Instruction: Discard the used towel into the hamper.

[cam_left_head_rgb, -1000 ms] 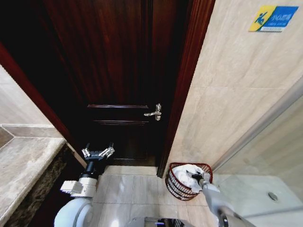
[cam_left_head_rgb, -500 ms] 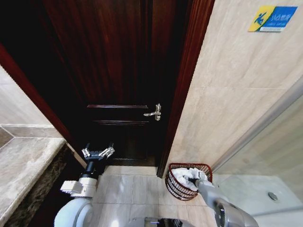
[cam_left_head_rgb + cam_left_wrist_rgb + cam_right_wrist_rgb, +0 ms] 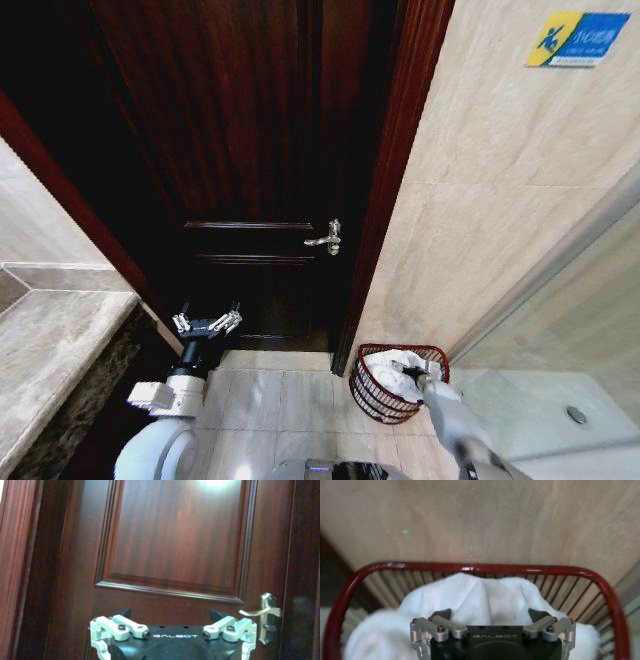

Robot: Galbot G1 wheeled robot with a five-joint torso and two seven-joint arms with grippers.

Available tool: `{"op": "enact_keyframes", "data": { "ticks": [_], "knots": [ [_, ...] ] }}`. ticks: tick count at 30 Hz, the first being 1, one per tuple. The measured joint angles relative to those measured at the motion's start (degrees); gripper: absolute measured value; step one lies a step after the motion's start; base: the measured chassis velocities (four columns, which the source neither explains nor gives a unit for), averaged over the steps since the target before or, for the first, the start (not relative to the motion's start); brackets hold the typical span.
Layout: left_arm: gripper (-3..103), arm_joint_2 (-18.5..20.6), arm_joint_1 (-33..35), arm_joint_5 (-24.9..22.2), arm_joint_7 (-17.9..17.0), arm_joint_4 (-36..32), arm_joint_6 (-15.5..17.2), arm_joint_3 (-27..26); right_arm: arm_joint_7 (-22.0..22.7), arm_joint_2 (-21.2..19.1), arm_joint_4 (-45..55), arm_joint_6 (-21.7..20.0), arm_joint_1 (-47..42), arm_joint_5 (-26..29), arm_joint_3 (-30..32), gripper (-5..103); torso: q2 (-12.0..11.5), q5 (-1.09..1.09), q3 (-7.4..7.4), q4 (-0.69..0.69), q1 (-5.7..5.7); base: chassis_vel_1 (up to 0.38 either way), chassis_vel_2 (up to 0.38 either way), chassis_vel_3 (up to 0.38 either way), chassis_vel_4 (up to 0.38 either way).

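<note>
At the far left of the head view a stone tabletop (image 3: 50, 340) runs along the wall. Just to its right the left gripper (image 3: 206, 323) is raised in front of the dark wooden door (image 3: 250, 150), its 2 fingers spread wide and holding nothing. The left wrist view shows the same gripper (image 3: 172, 614) facing the door panel (image 3: 175, 536), apart from it, with the silver door handle (image 3: 262, 613) off to one side.

Further right in the head view, the door handle (image 3: 326, 239) sits near the door's edge, and beyond the door frame (image 3: 390, 180) a beige tiled wall (image 3: 500, 220) carries a blue and yellow sign (image 3: 578, 39).

At the foot of that wall, on the tiled floor (image 3: 280, 400), stands the hamper (image 3: 375, 395), a dark red openwork basket. A white towel (image 3: 385, 364) lies bunched inside it. The right gripper (image 3: 412, 372) hangs over the hamper's opening, right at the towel.

In the right wrist view the right gripper (image 3: 490, 614) has its 2 fingers spread apart, pinching nothing, with the towel (image 3: 470, 596) heaped just below the fingertips inside the hamper's red rim (image 3: 485, 568). Whether the fingertips touch the cloth cannot be told.
</note>
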Motion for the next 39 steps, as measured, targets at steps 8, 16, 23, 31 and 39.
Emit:
{"op": "enact_keyframes", "data": {
  "ticks": [8,16,23,31,39],
  "knots": [
    [100,0.0,0.0,0.0,0.0,0.0,0.0,0.0,-4.0,-2.0,14.8,0.0,-14.1,8.5,-2.4,100,0.0,-0.01,-0.01,0.0,-0.02,0.0,0.0,0.0,0.0],
    [100,0.0,0.0,0.0,0.0,0.0,0.0,0.0,-3.5,-1.2,5.0,-4.3,-7.7,3.7,-1.4,100,0.0,-0.05,-0.01,0.01,0.0,0.0,0.0,0.0,0.0],
    [100,0.0,0.0,0.0,0.0,0.0,0.0,0.0,-1.0,-0.2,-6.7,-3.1,0.3,-3.0,-0.2,100,0.0,-0.2,-0.04,-0.01,-0.02,0.0,0.0,0.0,0.0],
    [100,0.0,0.0,0.0,0.0,0.0,0.0,0.0,1.6,-0.9,-19.3,-6.8,11.9,-6.7,-0.4,100,0.0,0.01,0.03,0.0,0.02,0.0,0.0,0.0,0.0],
    [100,0.0,0.0,0.0,0.0,0.0,0.0,0.0,2.3,-0.7,-16.1,-7.6,12.0,-4.3,-1.0,100,0.0,0.01,0.01,0.0,0.01,0.0,0.0,0.0,0.0]
  ]
}}
